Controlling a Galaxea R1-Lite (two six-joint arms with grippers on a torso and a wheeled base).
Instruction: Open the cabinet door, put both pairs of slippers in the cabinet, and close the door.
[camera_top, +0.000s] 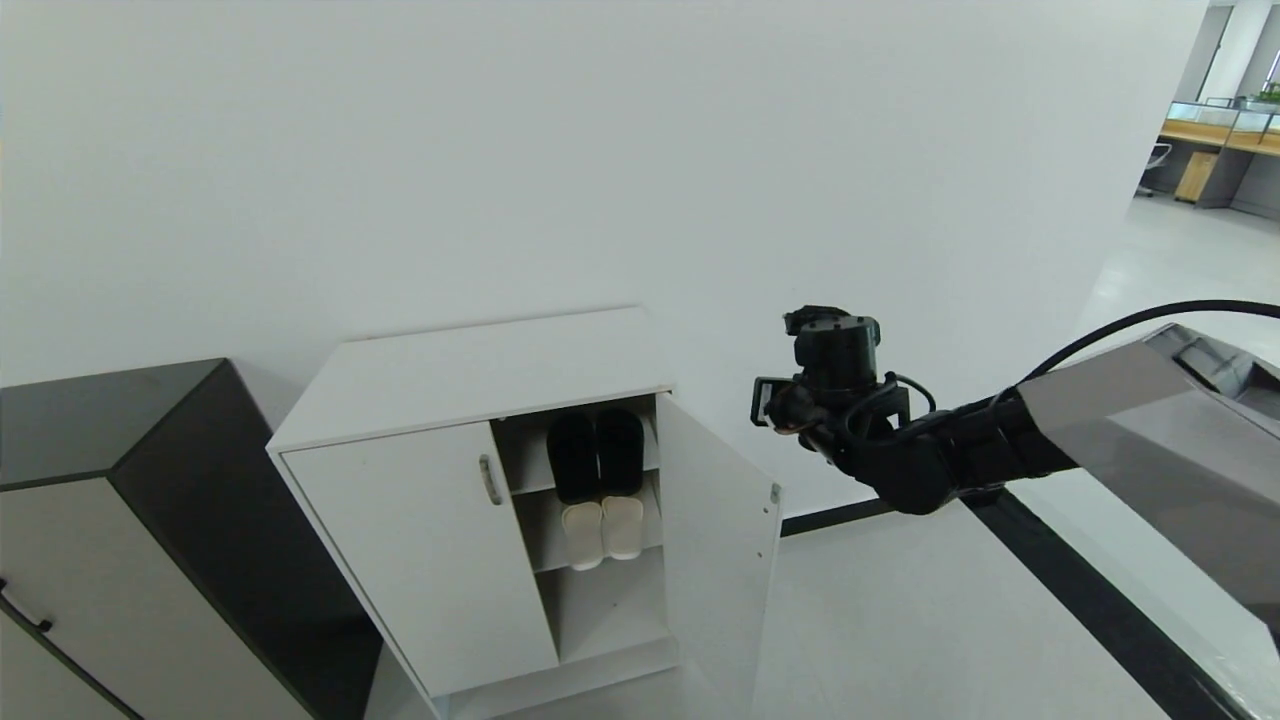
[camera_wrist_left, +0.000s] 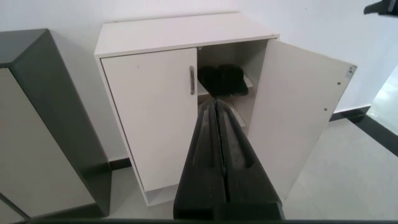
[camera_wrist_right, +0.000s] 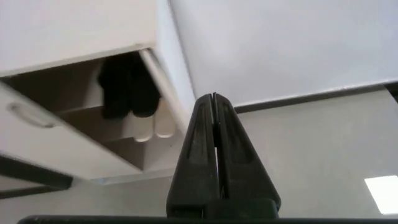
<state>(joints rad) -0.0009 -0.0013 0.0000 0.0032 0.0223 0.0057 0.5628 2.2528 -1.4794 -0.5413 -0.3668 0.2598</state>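
Two slipper pairs (camera_top: 575, 460) sit shelved in the cabinet (camera_top: 470, 375), lower centre; its open door (camera_top: 715, 550), likely light and stiff, suits a push near the free edge with the closed right hand (camera_wrist_right: 214, 99).

A dark grey cabinet with a pale front (camera_top: 110, 430) stood well left of the right gripper (camera_wrist_right: 214, 104), a plain white wall (camera_top: 600, 150) beyond it, a black floor stripe (camera_top: 1085, 595) beneath.
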